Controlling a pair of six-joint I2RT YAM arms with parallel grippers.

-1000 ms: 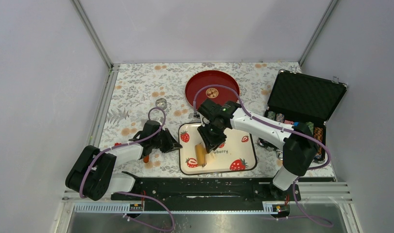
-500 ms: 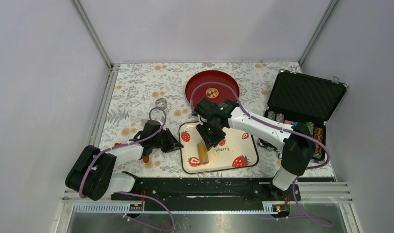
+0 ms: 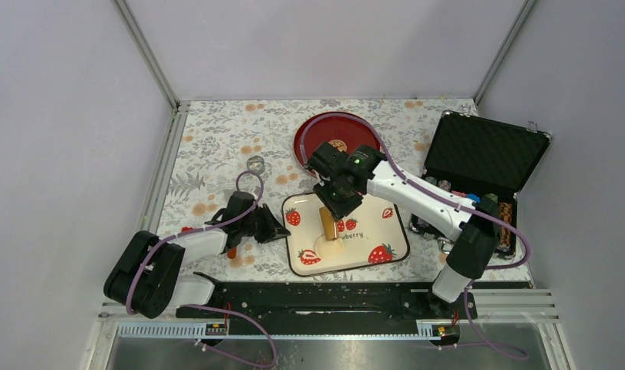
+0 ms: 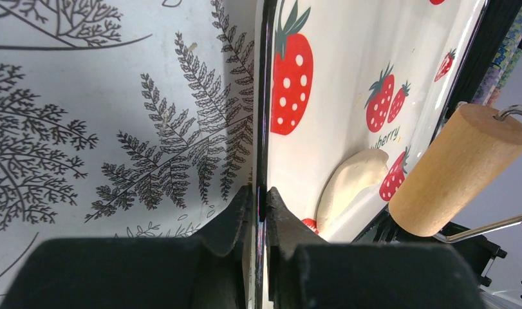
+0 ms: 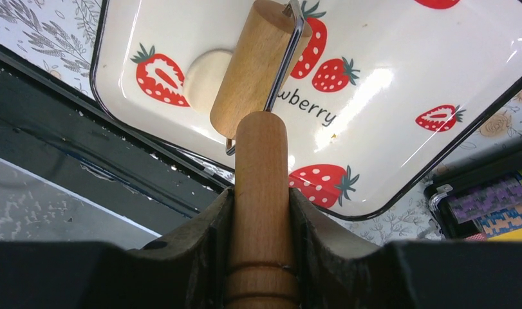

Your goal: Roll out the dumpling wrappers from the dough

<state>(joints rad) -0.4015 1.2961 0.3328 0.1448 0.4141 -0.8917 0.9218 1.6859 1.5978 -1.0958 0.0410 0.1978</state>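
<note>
Ok, top view first: my right gripper (image 3: pixel 336 202) has pulled the roller (image 3: pixel 327 224) toward 12 o'clock over the last second. It's now off the dough (image 3: pixel 330 247), which shows bare at the drum's 6 o'clock, on the near-left part of the tray (image 3: pixel 386 231). Reads as the end of one pass. Patch looks flattened but small, so I'd judge more passes are needed before a wrapper comes out of it. Drum's long axis runs about 12–6, handle end toward 12. My left gripper (image 3: pixel 277 231) hasn't shifted; it sits at the tray's 9 o'clock edge.

Left wrist: left gripper (image 4: pixel 259 193) jaws nearly closed, pinching the tray (image 4: pixel 335 64) rim between them. Dough (image 4: pixel 351 187) is a flat oval, long axis about 7–1, with the roller (image 4: pixel 457 167) just beside it at 3 o'clock. Can't tell if the drum touches the tray.

Right wrist: right gripper (image 5: pixel 261 212) jaws part-open, clamped on the roller (image 5: pixel 255 71) by its wooden handle. Drum points about 12–1 from the handle, nearly in line with it. Dough (image 5: pixel 200 74) peeks out at the drum's 9 o'clock, beside a printed strawberry, partly hidden by the drum.
</note>
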